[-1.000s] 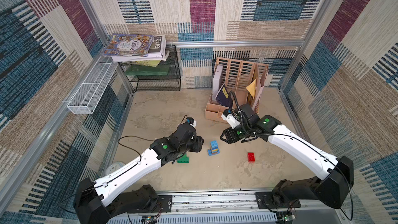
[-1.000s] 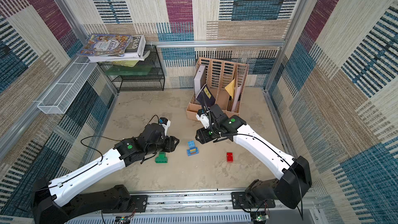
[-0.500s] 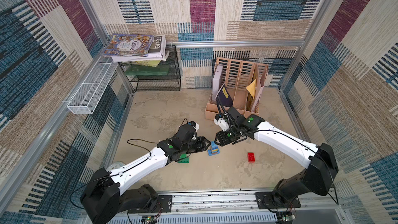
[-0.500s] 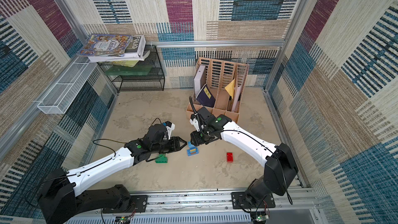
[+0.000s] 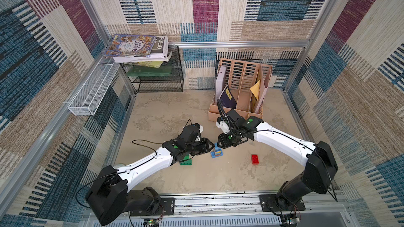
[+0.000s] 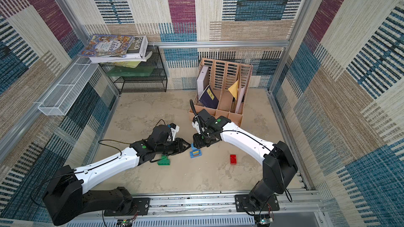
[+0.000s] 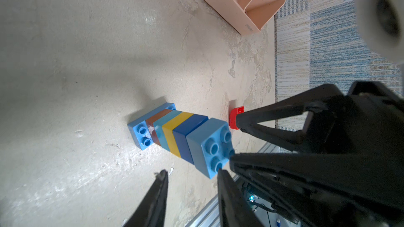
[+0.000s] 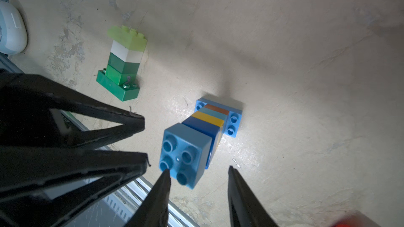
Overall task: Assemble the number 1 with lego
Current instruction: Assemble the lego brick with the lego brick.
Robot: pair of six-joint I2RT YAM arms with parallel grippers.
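Observation:
A lego tower [image 5: 216,151] [image 6: 195,150] stands upright on the floor: light blue base, brown, teal, yellow, dark blue, and a light blue top brick [image 7: 209,147] [image 8: 185,151]. My left gripper [image 5: 211,146] [image 7: 192,171] and right gripper [image 5: 220,144] [image 8: 198,169] meet tip to tip over its top, both open, holding nothing. The top brick's corner lies just inside the right jaws, close to one finger. A second lego tower [image 8: 123,66] [image 6: 164,160], dark green with cream and lime on top, stands under my left arm. A red lego brick [image 5: 255,159] [image 6: 233,159] lies alone to the right.
A cardboard file holder [image 5: 238,97] with papers stands at the back right, close behind my right arm. A black wire shelf [image 5: 157,79] with books is at the back left, a white mesh basket [image 5: 91,92] on the left wall. A metal rail [image 5: 218,201] runs along the front edge.
Both arms have swung inward and now meet over the blue tower. Both pairs of jaws have narrowed. The bricks have not moved.

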